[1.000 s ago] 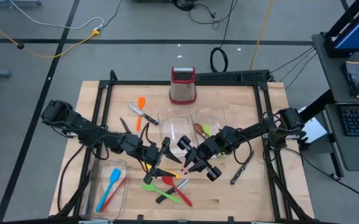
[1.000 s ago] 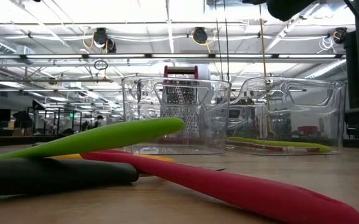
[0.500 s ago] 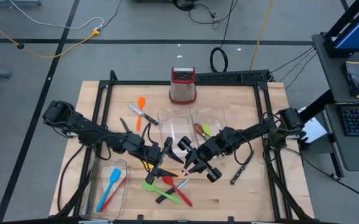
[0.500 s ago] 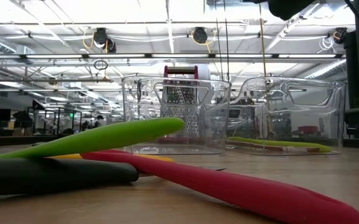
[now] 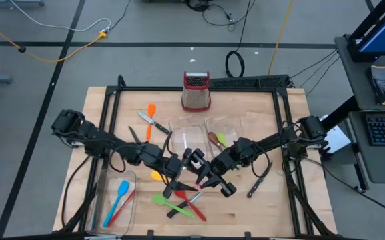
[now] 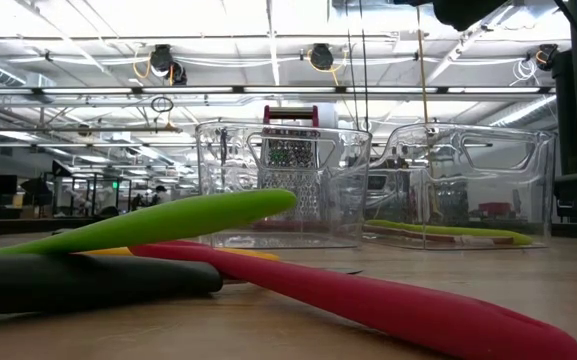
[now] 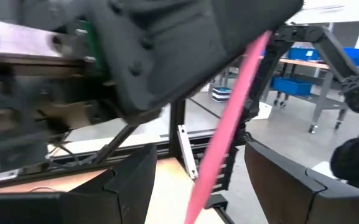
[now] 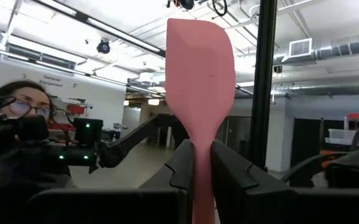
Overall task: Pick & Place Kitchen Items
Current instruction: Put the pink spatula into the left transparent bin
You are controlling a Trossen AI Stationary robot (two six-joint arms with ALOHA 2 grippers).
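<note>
The pink spatula [image 8: 199,93] is pinched at its slim neck by the right gripper [image 8: 198,163], whose two fingers are pressed against it from both sides, with the broad blade standing clear beyond the fingertips. It is judged to be light, a flexible blade on a stiffer stem, and smooth enough to slip or swing if pinched near one end; a hold on the narrow shaft, close to the blade, seems the surest, and that is where it is held. In the left wrist view the same pink shaft [image 7: 229,118] is seen running between the spread fingers of the left gripper [image 7: 195,186], which is not seen to touch it.

From above, both grippers are met near the middle of the table [image 5: 282,220], slightly toward its near edge, the right gripper [image 5: 209,181] just beside the left gripper [image 5: 185,172]. The right arm is stretched high from the right edge, the left arm from the left edge, each almost level over the wood.

Below them a green spatula [image 5: 172,203], a red one [image 5: 192,203] and a black-handled utensil [image 6: 78,282] are left crossed on the table. A clear tray [image 5: 187,137] lies just beyond, and a blue spatula [image 5: 119,197] is lying in the near-left tray.
</note>
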